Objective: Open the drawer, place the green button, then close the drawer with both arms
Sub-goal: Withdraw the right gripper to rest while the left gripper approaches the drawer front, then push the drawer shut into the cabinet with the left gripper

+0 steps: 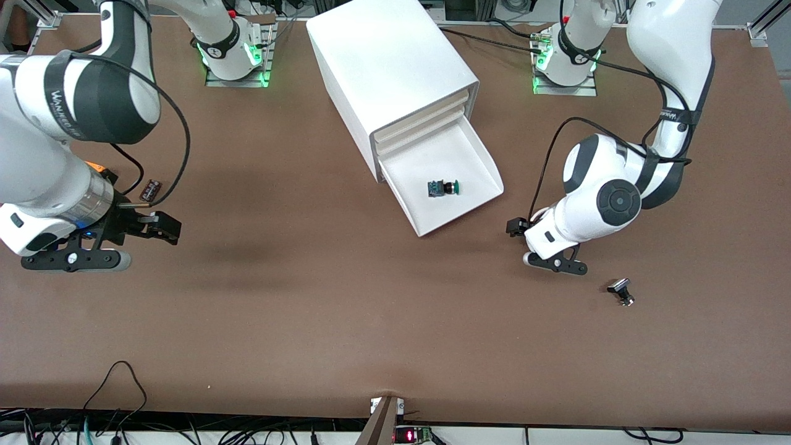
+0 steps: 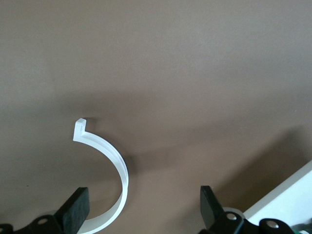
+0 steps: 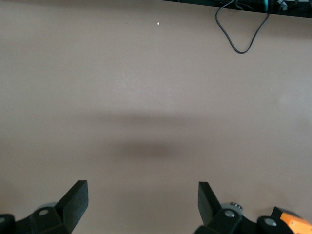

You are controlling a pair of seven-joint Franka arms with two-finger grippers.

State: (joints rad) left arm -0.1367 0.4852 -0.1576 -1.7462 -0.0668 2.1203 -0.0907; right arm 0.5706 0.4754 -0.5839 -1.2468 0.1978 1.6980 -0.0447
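Note:
The white cabinet [image 1: 389, 62] stands at the back middle of the table. Its lowest drawer [image 1: 460, 217] is pulled out. The green-capped button [image 1: 444, 187] lies on its side inside the drawer. My left gripper [image 1: 518, 227] hangs open and empty over the table, beside the drawer's front corner toward the left arm's end. In the left wrist view the left gripper [image 2: 144, 204] has a corner of the drawer [image 2: 287, 200] at the edge. My right gripper [image 1: 165, 227] [image 3: 141, 202] is open and empty over bare table toward the right arm's end.
A white curved strip [image 2: 109, 156] lies on the table under the left gripper. A black-and-silver knob [image 1: 621, 292] sits nearer the front camera than the left gripper. A small dark part [image 1: 151, 188] lies by the right arm.

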